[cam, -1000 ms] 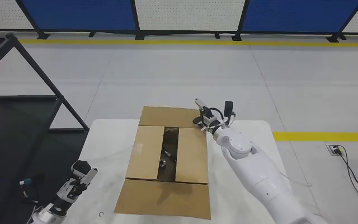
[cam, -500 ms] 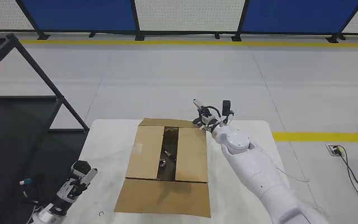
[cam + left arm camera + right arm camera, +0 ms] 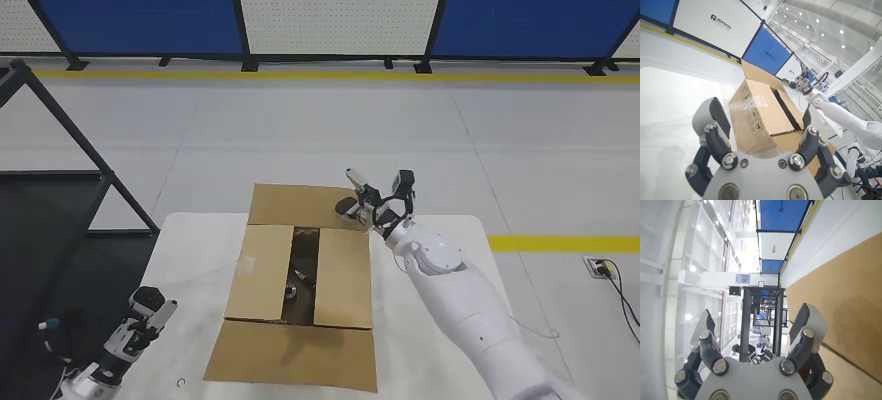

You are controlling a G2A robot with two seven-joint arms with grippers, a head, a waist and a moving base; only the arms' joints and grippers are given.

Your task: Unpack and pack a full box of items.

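Since the far flap point(image 3: 295, 205) of the brown cardboard box point(image 3: 343, 270) stands just beside the spread jaws of my right gripper point(image 3: 377, 182), I'd nudge it outward gently; my left gripper point(image 3: 761, 108) gapes empty.

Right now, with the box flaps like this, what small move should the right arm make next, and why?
Probably bring the open right gripper down onto the inner edge of the right-hand flap and lift it outward. The far flap is already folded back, yet the left-hand flap and the right-hand one leave only a narrow gap over the items.
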